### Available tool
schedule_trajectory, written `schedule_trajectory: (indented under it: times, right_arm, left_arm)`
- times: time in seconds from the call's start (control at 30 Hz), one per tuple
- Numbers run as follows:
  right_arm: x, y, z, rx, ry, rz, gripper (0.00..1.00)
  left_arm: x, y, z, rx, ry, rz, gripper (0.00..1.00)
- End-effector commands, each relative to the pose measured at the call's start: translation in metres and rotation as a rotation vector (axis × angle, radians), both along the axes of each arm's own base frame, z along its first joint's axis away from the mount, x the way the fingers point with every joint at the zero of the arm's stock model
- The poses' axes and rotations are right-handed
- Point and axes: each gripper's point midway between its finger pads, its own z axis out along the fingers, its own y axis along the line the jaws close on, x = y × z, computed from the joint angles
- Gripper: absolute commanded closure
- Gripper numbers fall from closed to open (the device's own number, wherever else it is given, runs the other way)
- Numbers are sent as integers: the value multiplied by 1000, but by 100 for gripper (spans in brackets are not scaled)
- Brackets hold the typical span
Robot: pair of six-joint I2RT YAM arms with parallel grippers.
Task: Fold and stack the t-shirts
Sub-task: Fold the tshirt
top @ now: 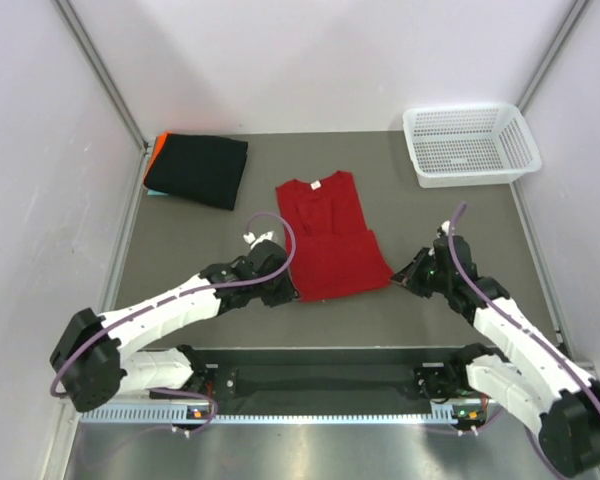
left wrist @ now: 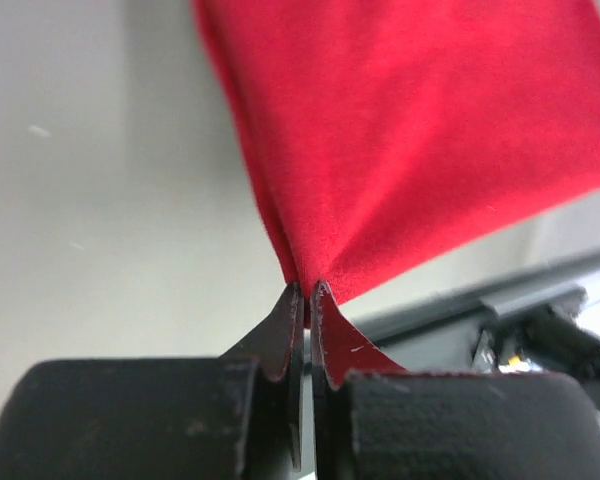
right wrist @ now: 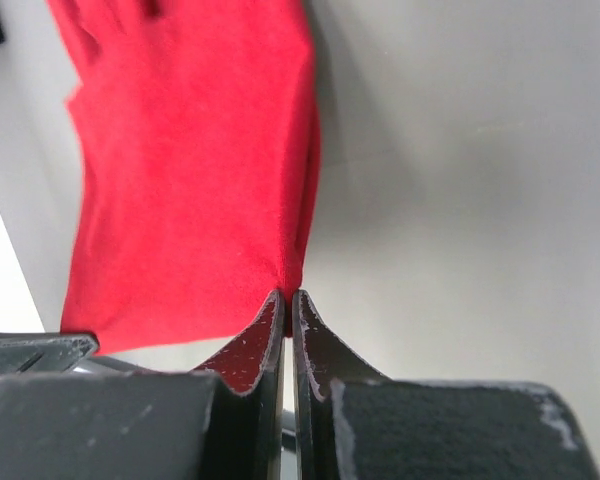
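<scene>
Top external hides what both wrist views show: left jaws and right jaws closed on red t-shirt [left wrist: 410, 130] corners.

Both arms are built alike. The left arm [top: 165, 312] and the right arm [top: 525, 335] wear glossy white shells over their long links, with chunky black housings at every joint and at the base. A thin purple cable [top: 288, 232] runs loose along each one, bowing out in loops. The left gripper [left wrist: 307, 292] and the right gripper [right wrist: 287, 298] are matte black, with blocky bodies and fingers [right wrist: 325, 355] tapering to thin curved tips. The right one's block edges are scuffed pale.
</scene>
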Motion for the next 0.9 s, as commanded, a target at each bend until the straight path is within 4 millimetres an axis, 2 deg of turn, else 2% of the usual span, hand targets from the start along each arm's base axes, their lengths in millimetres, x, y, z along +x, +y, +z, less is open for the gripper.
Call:
schedule_trajectory:
  times: [0.0, 0.1, 0.17, 0.37, 0.4, 0.47, 0.5, 0.53, 0.57, 0.6, 0.63, 0.67, 0.7, 0.73, 0.77, 0.8, 0.83, 0.87]
  right_arm:
    - [-9, -12, 19, -59, -42, -1, 100]
    - [-9, -12, 35, -50, -89, 1, 100]
    - [-5, -12, 39, -55, -99, 3, 100]
    - [32, 3, 62, -69, -177, 55, 100]
    - [43, 6, 78, -75, -214, 65, 100]
    - [61, 12, 79, -96, -214, 85, 100]
    - [74, 16, 97, -97, -259, 99, 100]
    - [85, 20, 93, -107, -244, 109, 100]
    - [93, 24, 97, -108, -255, 123, 100]
    - [106, 30, 115, -105, -298, 143, 100]
    - [118, 33, 106, -119, -271, 152, 100]
    - [126, 35, 107, -122, -268, 158, 100]
    - [140, 39, 124, -112, -306, 173, 100]
    - [154, 41, 112, -117, -277, 178, 100]
    - [163, 42, 111, -117, -272, 183, 100]
    - [177, 47, 125, -100, -304, 197, 100]
    - [189, 51, 107, -98, -262, 212, 100]
    - [199, 53, 105, -91, -258, 215, 100]
  left_arm:
    - [-10, -3, 18, -2, -8, 26, 100]
    - [-10, -8, 25, 2, -17, 17, 100]
    - [-3, -10, 36, 8, -45, 22, 100]
    - [31, -11, 56, 48, -118, 49, 100]
    - [42, -7, 58, 46, -120, 56, 100]
    - [60, -8, 61, 31, -116, 63, 100]
    - [73, -2, 62, 18, -107, 67, 100]
    - [86, -5, 66, 10, -113, 70, 100]
    - [95, -2, 67, 17, -122, 62, 100]
    - [108, 5, 68, 18, -118, 83, 100]
    - [124, 4, 72, 19, -126, 92, 100]
    - [134, 8, 73, 26, -128, 104, 100]
    - [146, 13, 67, 26, -106, 106, 100]
    - [160, 11, 78, 8, -129, 108, 100]
    - [170, 14, 79, 13, -139, 108, 100]
    - [189, 18, 78, 9, -138, 125, 100]
    - [198, 18, 78, -3, -138, 121, 100]
    - [209, 19, 78, -9, -147, 117, 100]
